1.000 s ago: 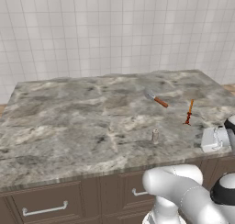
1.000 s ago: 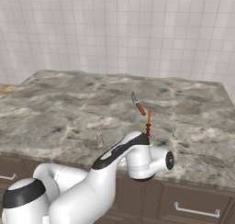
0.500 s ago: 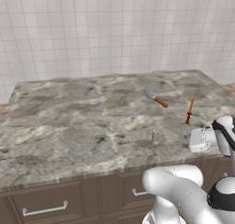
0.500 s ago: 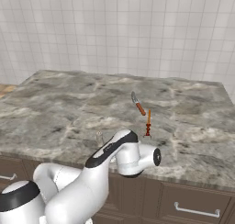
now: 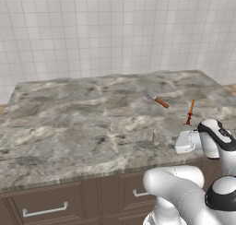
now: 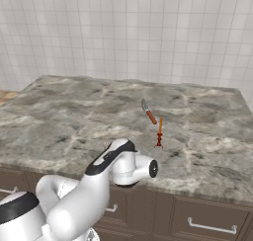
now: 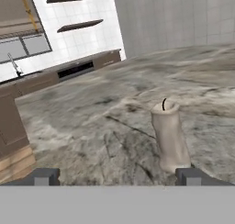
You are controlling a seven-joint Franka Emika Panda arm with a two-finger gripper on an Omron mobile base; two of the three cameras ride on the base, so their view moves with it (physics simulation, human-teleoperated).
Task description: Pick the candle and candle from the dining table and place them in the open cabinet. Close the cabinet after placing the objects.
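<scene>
The short pale beige candle (image 5: 156,136) stands upright near the front edge of the marble dining table (image 5: 69,118). My gripper (image 5: 179,145) hovers low just right of it, pointing at it, with the jaws open and nothing between them. In the hand view this candle (image 7: 170,138) stands close ahead, in line with the right fingertip (image 7: 193,176), off-centre from the gripper (image 7: 118,177). The thin orange taper candle (image 5: 190,112) stands on its dark red base further back right; it also shows as the taper (image 6: 159,132) in the right base view. The cabinet is in view.
A knife (image 5: 158,100) with an orange handle lies behind the taper, also seen as the knife (image 6: 148,113). Dark brown drawer fronts (image 5: 46,209) with silver handles run below the table top. My own arm (image 6: 113,166) blocks the table's front edge in the right base view.
The hand has swung left along the table's front right edge, from beside the taper toward the stubby candle. The jaws stay open. Neither candle nor the knife has moved.
</scene>
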